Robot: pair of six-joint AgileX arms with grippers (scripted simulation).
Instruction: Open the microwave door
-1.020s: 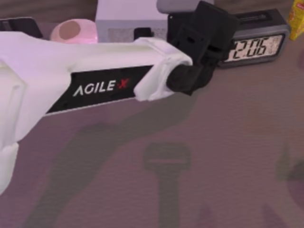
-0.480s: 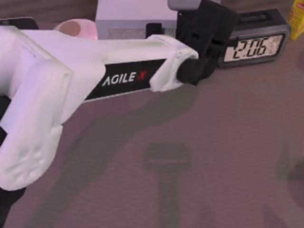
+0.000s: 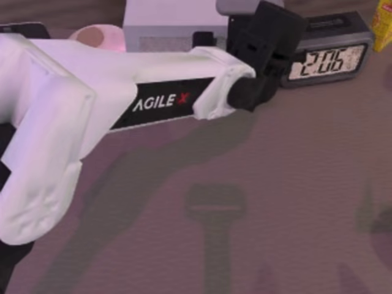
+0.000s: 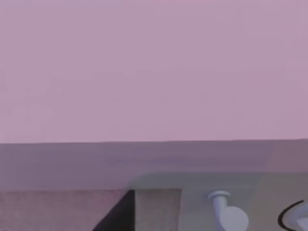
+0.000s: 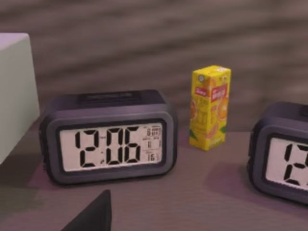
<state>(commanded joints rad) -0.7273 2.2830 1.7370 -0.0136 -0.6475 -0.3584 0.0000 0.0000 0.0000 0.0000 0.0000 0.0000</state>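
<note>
My left arm (image 3: 153,92) reaches across the table's far left toward the microwave (image 3: 174,21), which stands at the far edge, left of the black digital clock (image 3: 327,55). My left gripper (image 3: 266,43) sits at the microwave's right front corner; from above its black body hides the fingers, so I cannot tell whether they are apart or together. The microwave door (image 3: 165,43) shows only as a speckled strip under my forearm.

The left wrist view shows, very close, a white face and a small grey knob (image 4: 226,214), probably the control strip.

Only the right wrist view shows a yellow juice carton (image 5: 210,107) between two clocks, and a second clock (image 5: 281,151).

Since half a second ago, my arm has barely moved. A pink rounded object (image 3: 98,35) lies left of the microwave. My right gripper is out of sight in the top view.
</note>
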